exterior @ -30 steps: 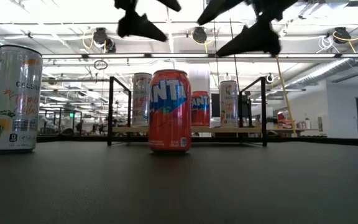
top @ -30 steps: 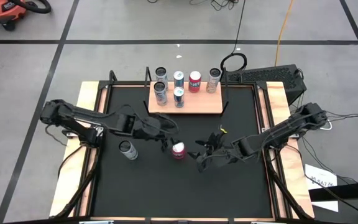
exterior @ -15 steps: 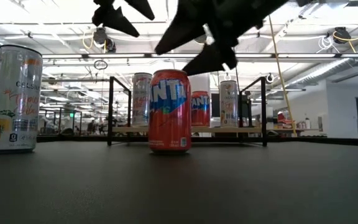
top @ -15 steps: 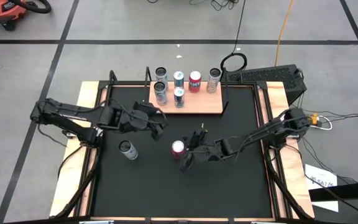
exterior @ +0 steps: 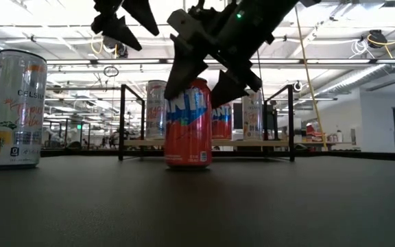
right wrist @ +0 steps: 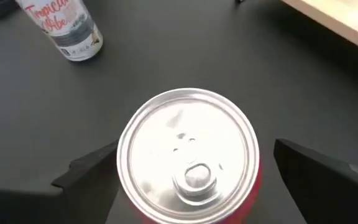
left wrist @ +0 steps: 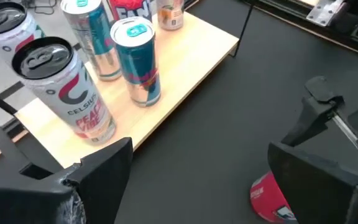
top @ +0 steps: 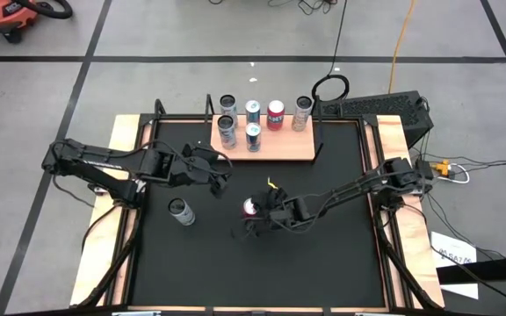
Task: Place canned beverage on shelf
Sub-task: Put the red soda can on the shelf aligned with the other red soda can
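Straddling the red can (top: 251, 207) mid-desk, well short of the shelf (top: 275, 146), your right gripper (exterior: 204, 81) sits wide, unclosed. Next, judged: lower, then close. Left gripper (top: 221, 169) waits wide nearby.

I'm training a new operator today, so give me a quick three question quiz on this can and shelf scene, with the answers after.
1. True or false: the right gripper has its fingers spread on either side of the red can.
2. How many cans stand on the shelf?
3. Which can stands on the table nearest the left arm: A) the white can, B) a blue can, C) a green can?

Key: 1 true, with the can still standing on the table. 2 six. 3 A. The left gripper waits open between the shelf and the red can.
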`<state>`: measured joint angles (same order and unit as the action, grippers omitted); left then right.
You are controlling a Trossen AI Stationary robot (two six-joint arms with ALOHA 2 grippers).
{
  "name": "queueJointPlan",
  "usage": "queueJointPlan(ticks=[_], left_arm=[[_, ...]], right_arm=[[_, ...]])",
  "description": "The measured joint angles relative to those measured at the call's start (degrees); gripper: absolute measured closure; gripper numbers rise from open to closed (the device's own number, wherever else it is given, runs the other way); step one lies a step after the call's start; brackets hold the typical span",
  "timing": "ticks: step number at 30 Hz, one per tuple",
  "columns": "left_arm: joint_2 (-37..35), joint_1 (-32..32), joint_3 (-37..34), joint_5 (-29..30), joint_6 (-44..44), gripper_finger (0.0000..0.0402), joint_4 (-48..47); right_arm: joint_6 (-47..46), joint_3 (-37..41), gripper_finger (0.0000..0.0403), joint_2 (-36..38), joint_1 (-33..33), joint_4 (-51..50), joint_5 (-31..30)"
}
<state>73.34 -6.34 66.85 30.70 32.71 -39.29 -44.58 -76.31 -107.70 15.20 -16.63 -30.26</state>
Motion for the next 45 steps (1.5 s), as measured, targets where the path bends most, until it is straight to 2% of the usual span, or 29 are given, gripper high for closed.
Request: queueJointPlan(ticks=[4,10,16,22,27,31,37,45], left_arm=[[0.00,0.01,0.00,0.00,0.05,0.0029,-0.90],[0.00,0.01,0.00,0.13,1.44,0.0029,-0.81],[-0.03,0.01,0.00,0.48,1.40,0.0029,-0.88],[-1.05,0.26,-0.02,-0.09,1.25,0.0029,-4.36],[-3.06,1.62,-0.02,-0.09,1.22,0.0029,-7.46],[-5.15,2.87,-0.02,0.01,0.77,0.0029,-8.58],[-7.93,3.60,-0.02,-0.04,-0.07,0.0029,-11.58],[-9.74,3.60,-0.02,1.51,1.38,0.0029,-17.89]], right_arm=[[-1.77,0.00,0.0031,-0.02,-0.20,-0.34,0.05],[0.10,0.00,0.0126,0.29,-0.83,-0.77,0.44],[6.84,0.22,0.0127,3.35,-2.20,-4.55,4.65],[19.50,0.17,0.0127,11.79,-5.94,-10.74,11.44],[28.80,0.17,0.0127,17.31,-13.44,-15.70,18.21],[36.67,0.13,0.0127,18.66,-21.43,-16.06,23.56],[41.16,0.18,0.0127,18.51,-31.79,-14.54,31.50],[45.04,0.09,0.0124,16.12,-41.12,-10.98,35.62]])
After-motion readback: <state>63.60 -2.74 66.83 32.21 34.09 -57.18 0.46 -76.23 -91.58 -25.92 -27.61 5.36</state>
